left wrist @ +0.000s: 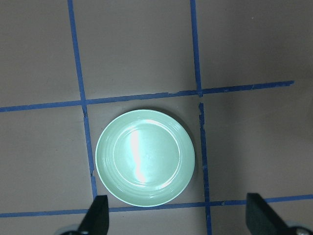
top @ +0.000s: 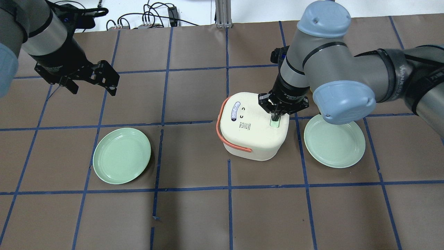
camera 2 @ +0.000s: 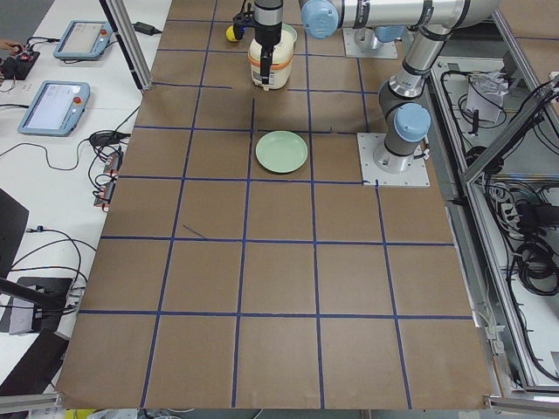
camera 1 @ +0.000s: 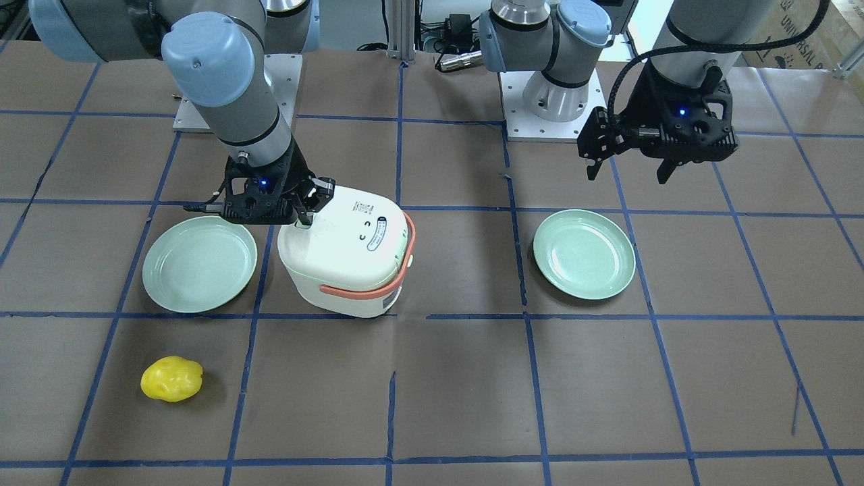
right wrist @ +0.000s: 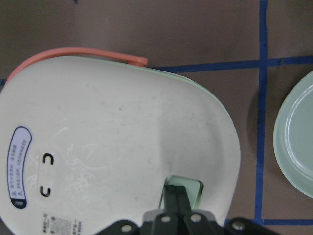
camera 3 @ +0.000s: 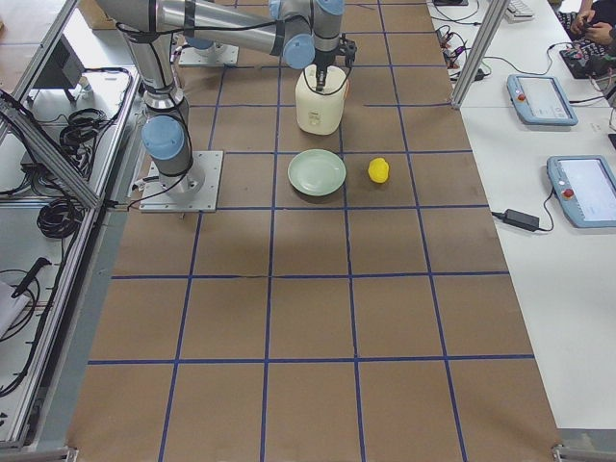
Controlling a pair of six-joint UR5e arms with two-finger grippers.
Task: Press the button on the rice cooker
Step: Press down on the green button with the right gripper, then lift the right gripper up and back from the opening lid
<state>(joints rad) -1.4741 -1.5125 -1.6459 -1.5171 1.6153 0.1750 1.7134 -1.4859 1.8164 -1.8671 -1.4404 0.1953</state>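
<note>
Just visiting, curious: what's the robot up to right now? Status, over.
Right gripper shut, tips on green button of rice cooker. Left gripper open, hovering apart. Nothing blocking.

Bright, even light from above fills every view, and shadows are soft and faint. In the front view the rice cooker [camera 1: 344, 253] throws a pale shadow toward 3 o'clock on the table [camera 1: 459, 391]. A white glare streak crosses the plate [left wrist: 145, 157] in the left wrist view. In the right wrist view the right gripper [right wrist: 176, 190] at 6 o'clock looks slightly soft, with a grey shadow on the lid above it.
</note>
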